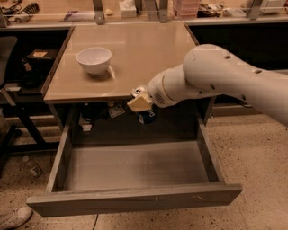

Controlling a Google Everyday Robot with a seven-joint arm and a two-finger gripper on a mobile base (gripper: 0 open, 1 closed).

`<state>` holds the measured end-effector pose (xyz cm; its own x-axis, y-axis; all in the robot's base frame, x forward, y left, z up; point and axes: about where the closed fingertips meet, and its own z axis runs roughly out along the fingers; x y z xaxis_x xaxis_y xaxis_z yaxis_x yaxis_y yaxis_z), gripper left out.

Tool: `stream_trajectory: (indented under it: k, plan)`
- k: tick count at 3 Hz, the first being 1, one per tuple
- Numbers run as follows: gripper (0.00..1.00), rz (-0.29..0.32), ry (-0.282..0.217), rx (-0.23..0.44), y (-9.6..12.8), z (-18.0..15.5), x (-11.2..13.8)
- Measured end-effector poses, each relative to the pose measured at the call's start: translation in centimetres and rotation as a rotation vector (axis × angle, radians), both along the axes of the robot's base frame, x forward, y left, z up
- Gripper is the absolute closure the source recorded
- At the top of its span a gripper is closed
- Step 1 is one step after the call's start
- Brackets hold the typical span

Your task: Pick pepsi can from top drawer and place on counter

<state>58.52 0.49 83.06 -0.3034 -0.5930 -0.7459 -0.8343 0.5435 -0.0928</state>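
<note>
The top drawer point(135, 201) is pulled wide open at the front, and its flat grey floor is bare. My gripper point(144, 108) hangs from the white arm just under the front edge of the beige counter point(148, 54), above the back of the drawer. It is shut on the pepsi can point(147, 117), a small dark blue can with white marks. The can's silver top shows above the tan finger point(140, 103), its lower part below. The can is held in the air, well clear of the drawer floor.
A white bowl point(94, 59) stands on the counter's left half. A cluttered bench with metal posts point(99, 11) runs behind the counter. Dark shelving flanks the counter on both sides. A shoe point(13, 218) lies on the speckled floor at the bottom left.
</note>
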Motion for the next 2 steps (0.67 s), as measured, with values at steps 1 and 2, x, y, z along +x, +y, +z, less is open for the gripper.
stream_trajectory:
  k: [1, 2]
  plan:
    - [1.0, -0.01, -0.012, 0.002, -1.1, 2.8, 0.9]
    - [1.0, 0.003, -0.004, -0.001, -1.5, 4.3, 2.6]
